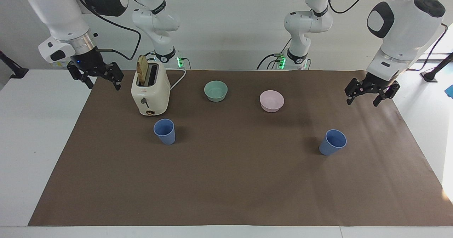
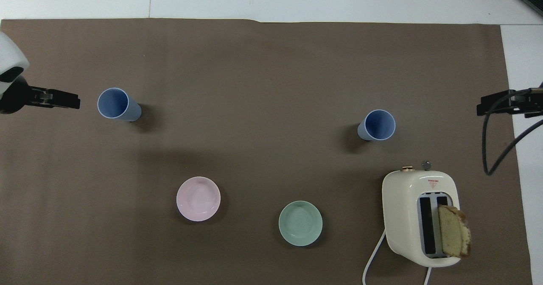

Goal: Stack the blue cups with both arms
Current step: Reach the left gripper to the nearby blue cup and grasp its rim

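Room is lying wide around both cups, operator. You are looking at a brown mat (image 1: pixel 226 181) whose edges are running just inside the white table (image 1: pixel 32 142), and the stretch of mat farthest from the robots is lying bare.

Your left gripper (image 1: pixel 366 97) is hanging in the air with its fingers spread and nothing between them, over the mat's edge at the left arm's end. Under it and toward the table's middle, one blue cup (image 1: pixel 332 142) is standing upright, apart from the fingers. The pink bowl (image 1: pixel 271 100) is sitting toward the table's middle from this gripper, with clear mat between bowl and cup. The left arm is bending down steeply from its white elbow, wrist pointing at the mat.

Your right gripper (image 1: pixel 100 78) is hanging open and empty over the mat's edge at the right arm's end, just beside the toaster (image 1: pixel 150 93), which is holding a slice of bread (image 1: pixel 142 69). The other blue cup (image 1: pixel 164 131) is standing upright close in front of the toaster, toward the table's middle from this gripper. The teal bowl (image 1: pixel 216 90) is sitting between toaster and pink bowl. The right arm is angling down with its wrist pointing almost straight down.
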`<act>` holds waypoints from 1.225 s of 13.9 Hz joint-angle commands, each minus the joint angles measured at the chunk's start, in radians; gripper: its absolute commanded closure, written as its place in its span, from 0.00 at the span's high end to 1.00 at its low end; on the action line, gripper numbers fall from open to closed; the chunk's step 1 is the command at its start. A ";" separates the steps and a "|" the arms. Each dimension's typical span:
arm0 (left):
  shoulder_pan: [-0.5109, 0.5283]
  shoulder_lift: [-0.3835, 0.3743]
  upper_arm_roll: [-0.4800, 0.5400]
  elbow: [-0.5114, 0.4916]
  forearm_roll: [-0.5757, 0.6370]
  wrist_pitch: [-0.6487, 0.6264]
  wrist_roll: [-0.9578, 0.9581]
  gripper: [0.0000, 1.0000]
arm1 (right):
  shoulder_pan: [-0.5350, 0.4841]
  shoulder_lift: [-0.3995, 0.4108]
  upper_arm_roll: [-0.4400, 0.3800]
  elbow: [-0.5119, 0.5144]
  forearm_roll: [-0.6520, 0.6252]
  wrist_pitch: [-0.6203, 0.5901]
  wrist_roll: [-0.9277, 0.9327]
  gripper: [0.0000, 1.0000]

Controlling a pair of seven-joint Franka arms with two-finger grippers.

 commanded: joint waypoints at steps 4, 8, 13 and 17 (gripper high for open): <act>0.010 0.095 -0.003 -0.077 -0.013 0.200 0.027 1.00 | -0.013 -0.030 0.009 -0.038 0.001 0.020 -0.024 1.00; 0.012 0.144 -0.003 -0.129 -0.014 0.320 0.025 0.95 | -0.013 -0.030 0.009 -0.039 0.003 0.020 -0.018 1.00; 0.031 0.162 -0.004 -0.183 -0.014 0.361 0.025 0.75 | -0.013 -0.030 0.009 -0.038 0.003 0.014 -0.019 1.00; 0.032 0.168 -0.006 -0.205 -0.085 0.401 0.025 0.49 | -0.010 -0.030 0.009 -0.038 0.003 0.007 -0.021 1.00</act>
